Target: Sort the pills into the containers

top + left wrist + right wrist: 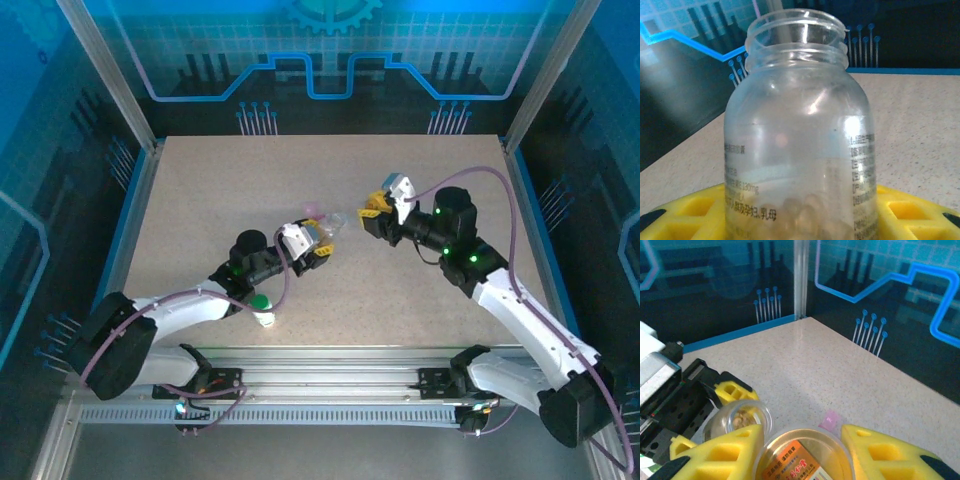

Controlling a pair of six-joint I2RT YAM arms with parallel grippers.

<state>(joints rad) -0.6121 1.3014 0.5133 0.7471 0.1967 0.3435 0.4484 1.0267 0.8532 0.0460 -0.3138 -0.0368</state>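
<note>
- The left gripper (316, 239) is over the middle of the table (200, 200) and is closed on a clear bottle (795, 140).
- In the left wrist view this bottle stands upright between the two yellow fingers (685, 214), one on each side of its lower part.
- The clear bottle has no cap, and its mouth is open at the top. It has small printed text on its side.
- Pale round pills (805, 206) lie at the bottom of the clear bottle.
- The right gripper (376, 207) is to the right of the left one and a little farther. It is closed on a gold-coloured cap (800, 461) with an orange label.
- In the right wrist view a round end of the gold-coloured cap faces the camera. I cannot tell if this end is the top or the bottom.
- The two held things are near each other, the clear one on the left. From above, a gap shows between the two grippers.
- A small pink thing (830, 419) lies on the table just beyond the left gripper. I cannot tell what it is.
- A white bottle with a green cap (264, 312) is on the near part of the table, just beside the left arm (190, 305). No gripper touches it.
</note>
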